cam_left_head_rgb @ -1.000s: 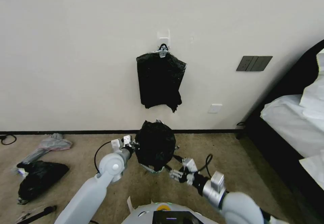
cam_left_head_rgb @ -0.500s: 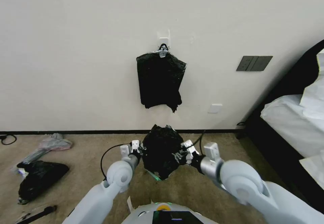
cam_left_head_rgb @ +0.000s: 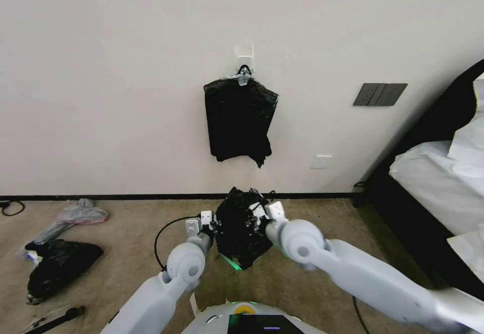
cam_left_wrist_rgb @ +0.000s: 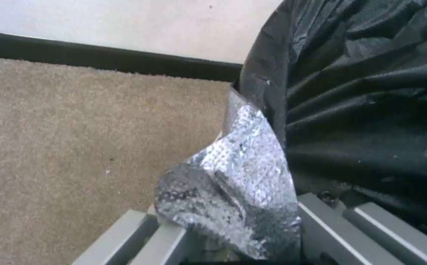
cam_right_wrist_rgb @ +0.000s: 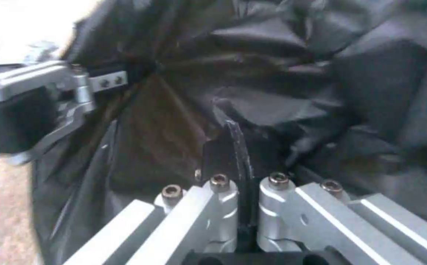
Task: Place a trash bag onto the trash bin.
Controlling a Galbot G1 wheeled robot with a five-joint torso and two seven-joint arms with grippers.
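On the carpet [cam_left_head_rgb: 101, 233] in front of the wall, the head view shows the trash bag [cam_left_head_rgb: 241, 233] held up between the two arms, a crumpled black mass just above a green-lit spot at its lower tip. The left gripper [cam_left_head_rgb: 207, 223] sits against the bag's left edge and the right gripper [cam_left_head_rgb: 262, 214] against its upper right. A second ago the right arm hung low and to the right, its gripper below the bag; half a second ago it had come up to the bag's right side; now it has swung further in and forward, and the bag looks narrower and more bunched. The left gripper has crept rightward over the same span. A flat bundle of black bags [cam_left_head_rgb: 238, 122] hangs from a wall clip [cam_left_head_rgb: 244, 75], and a lumpy black sack [cam_left_head_rgb: 58, 266] lies on the floor at far left; both are unmoved.

In the left wrist view, the left gripper [cam_left_wrist_rgb: 226, 235] has its fingers [cam_left_wrist_rgb: 321, 224] closed on a silvery, crinkled fold of the trash bag [cam_left_wrist_rgb: 366, 110], with carpet [cam_left_wrist_rgb: 76, 140] and baseboard [cam_left_wrist_rgb: 105, 60] behind.

In the right wrist view, the right gripper [cam_right_wrist_rgb: 240, 191] has its fingers [cam_right_wrist_rgb: 213, 206] drawn nearly together, pinching a thin pleat of the trash bag [cam_right_wrist_rgb: 272, 81]. The left gripper [cam_right_wrist_rgb: 83, 84] grips the bag's left edge.
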